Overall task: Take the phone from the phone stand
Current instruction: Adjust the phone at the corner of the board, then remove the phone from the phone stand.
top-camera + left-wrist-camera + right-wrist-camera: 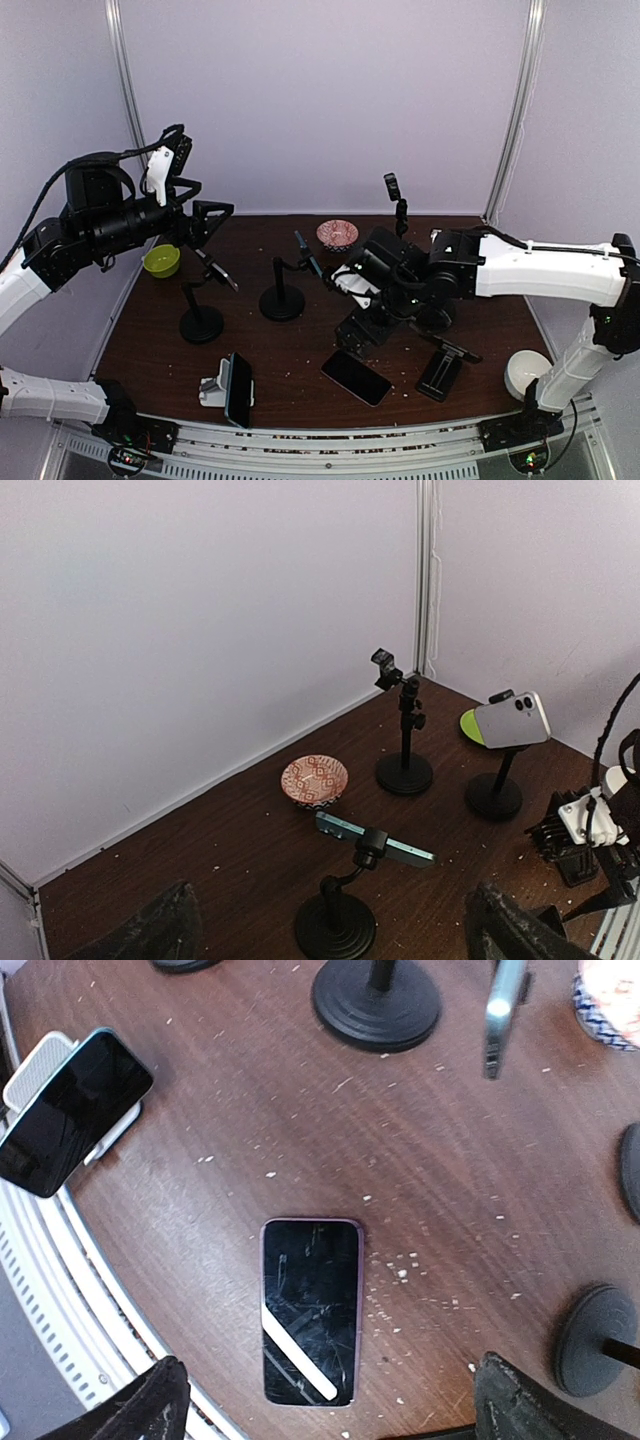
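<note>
Right wrist view: right fingers point(140, 1405) are only dark tips cut by the bottom edge, the patterned bowl point(612, 1000) is clipped at the top-right corner, and a stand base point(632, 1172) is cut by the right edge. Left wrist view: left fingers point(150, 930) are blurred and cropped at the bottom corners, and the green bowl point(466, 726) is mostly hidden behind the silver phone point(510, 722). Top view: the right gripper point(362, 330) merges into dark clutter, fingertips too small to tell.

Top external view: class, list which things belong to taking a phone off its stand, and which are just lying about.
Belong: blue phone on gooseneck stand; silver phone on black stand; dark phone on white stand.
Lying about: patterned bowl, green bowl, flat phone, empty clamp stand.
</note>
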### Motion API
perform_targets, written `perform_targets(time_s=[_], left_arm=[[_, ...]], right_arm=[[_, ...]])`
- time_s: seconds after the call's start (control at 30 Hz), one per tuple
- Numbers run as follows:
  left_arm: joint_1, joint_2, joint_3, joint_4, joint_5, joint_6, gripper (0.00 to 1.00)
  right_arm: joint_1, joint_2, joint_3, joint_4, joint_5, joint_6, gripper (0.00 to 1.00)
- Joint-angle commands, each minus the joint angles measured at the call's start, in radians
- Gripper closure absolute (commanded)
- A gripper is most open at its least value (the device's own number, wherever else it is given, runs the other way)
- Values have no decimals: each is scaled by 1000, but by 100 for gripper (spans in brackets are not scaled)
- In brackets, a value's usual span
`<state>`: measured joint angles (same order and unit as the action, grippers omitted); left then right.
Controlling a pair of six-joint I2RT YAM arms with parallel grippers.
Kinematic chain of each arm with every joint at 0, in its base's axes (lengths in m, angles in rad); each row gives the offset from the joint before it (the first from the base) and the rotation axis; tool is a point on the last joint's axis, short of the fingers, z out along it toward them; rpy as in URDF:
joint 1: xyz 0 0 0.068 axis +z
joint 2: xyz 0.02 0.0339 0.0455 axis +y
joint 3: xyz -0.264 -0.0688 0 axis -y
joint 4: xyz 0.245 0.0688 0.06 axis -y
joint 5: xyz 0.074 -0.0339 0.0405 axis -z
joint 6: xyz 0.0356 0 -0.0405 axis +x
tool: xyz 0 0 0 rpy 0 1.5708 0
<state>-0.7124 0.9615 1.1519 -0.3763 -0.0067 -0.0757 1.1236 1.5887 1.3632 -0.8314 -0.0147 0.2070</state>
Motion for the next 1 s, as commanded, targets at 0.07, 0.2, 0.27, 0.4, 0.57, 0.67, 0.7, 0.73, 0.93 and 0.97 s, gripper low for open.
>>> perform_targets(time_s=[0.07,0.2,0.27,0.4,0.57,0.67,0.7,0.73,0.93,0.97], left_arm=[[8,-3,15,-4,2,11,6],[7,3,19,-8,6,12,6],[7,7,23,-13,9,12,6],[7,9,26,-18,17,11,6],[7,5,27,-21,29,11,6],[8,8,32,-26,43,12,6],[7,11,34,-29,49,13,6],[7,16,38,-33,56,14,6],[7,31,48,-49,76,15,8],[6,31,47,-49,75,16,8]], right_arm=[[3,-121,-61,34,163,41,1],[2,-183,-75,-7,195,73,1],[3,-212,-84,-36,198,93,0],[-2,-300,-143,-38,169,155,0],[-32,-351,-183,-124,171,248,0],[-36,-374,-199,-176,196,279,1],[-39,-384,-210,-181,198,277,1],[-41,-395,-218,-187,197,269,1],[-45,-366,-194,-324,275,173,0],[-44,-356,-186,-346,275,152,0]])
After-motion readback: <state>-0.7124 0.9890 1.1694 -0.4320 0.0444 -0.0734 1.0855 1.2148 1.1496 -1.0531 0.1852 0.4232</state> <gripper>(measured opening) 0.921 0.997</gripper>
